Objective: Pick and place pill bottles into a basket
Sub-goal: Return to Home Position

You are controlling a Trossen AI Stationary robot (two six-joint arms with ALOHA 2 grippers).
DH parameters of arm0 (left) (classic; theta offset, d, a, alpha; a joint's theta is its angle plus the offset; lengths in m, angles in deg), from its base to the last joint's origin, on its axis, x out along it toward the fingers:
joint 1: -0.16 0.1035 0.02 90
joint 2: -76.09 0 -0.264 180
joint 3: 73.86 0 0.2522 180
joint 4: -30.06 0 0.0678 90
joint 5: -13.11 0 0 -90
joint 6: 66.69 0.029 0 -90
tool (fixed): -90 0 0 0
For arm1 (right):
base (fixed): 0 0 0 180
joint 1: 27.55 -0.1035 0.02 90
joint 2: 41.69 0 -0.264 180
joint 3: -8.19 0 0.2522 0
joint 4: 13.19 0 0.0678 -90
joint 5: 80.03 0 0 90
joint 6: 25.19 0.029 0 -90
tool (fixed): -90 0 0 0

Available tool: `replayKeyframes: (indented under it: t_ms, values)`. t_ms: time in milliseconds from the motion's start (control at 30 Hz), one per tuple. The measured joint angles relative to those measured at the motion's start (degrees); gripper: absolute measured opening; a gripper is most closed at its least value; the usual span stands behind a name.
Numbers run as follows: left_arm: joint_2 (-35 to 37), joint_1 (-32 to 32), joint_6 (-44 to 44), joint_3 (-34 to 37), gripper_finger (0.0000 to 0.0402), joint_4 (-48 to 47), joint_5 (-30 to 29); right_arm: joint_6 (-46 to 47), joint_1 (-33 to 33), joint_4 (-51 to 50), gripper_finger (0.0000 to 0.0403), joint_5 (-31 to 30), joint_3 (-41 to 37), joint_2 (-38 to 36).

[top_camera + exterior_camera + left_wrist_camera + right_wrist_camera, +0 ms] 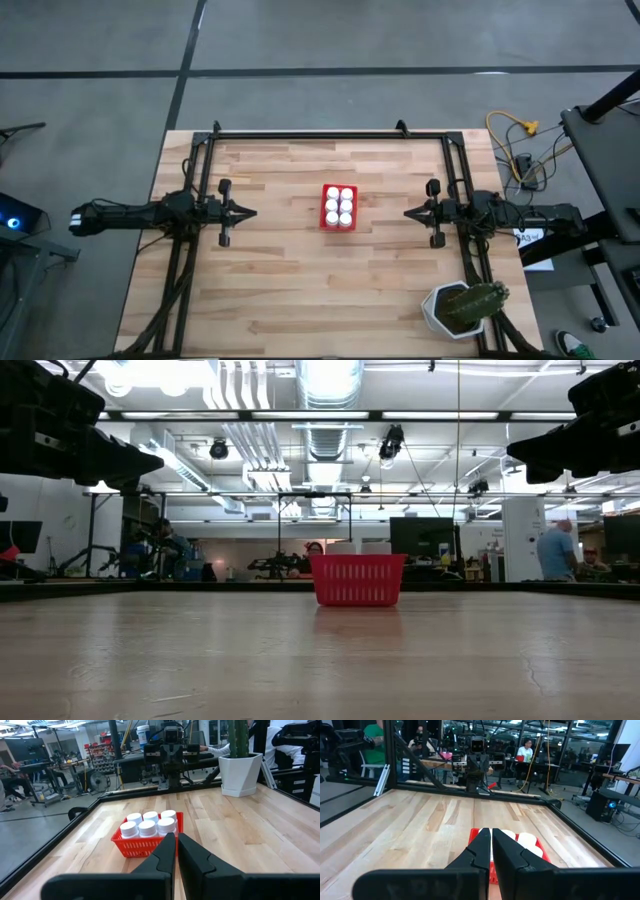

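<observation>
- Pointing inward from opposite table sides, the left gripper [250, 212] and right gripper [408, 212] both have their fingers pinched together and hold nothing.
- Between them, mid-table, sits the basket [339, 227], its long axis crosswise to their line; the right gripper looks slightly nearer.
- Six pill bottles [346, 206] stand upright inside it.
- No writing is legible on caps or basket.
</observation>
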Motion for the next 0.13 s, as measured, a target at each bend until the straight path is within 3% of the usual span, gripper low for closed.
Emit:
replayKeyframes:
  t_ms: [133]
  values:
    - [0.00, -0.01, 0.00, 0.00, 0.0002, 0.00, 0.00, 0.00, 0.00, -0.01, 0.0009, 0.00, 0.00, 0.00]
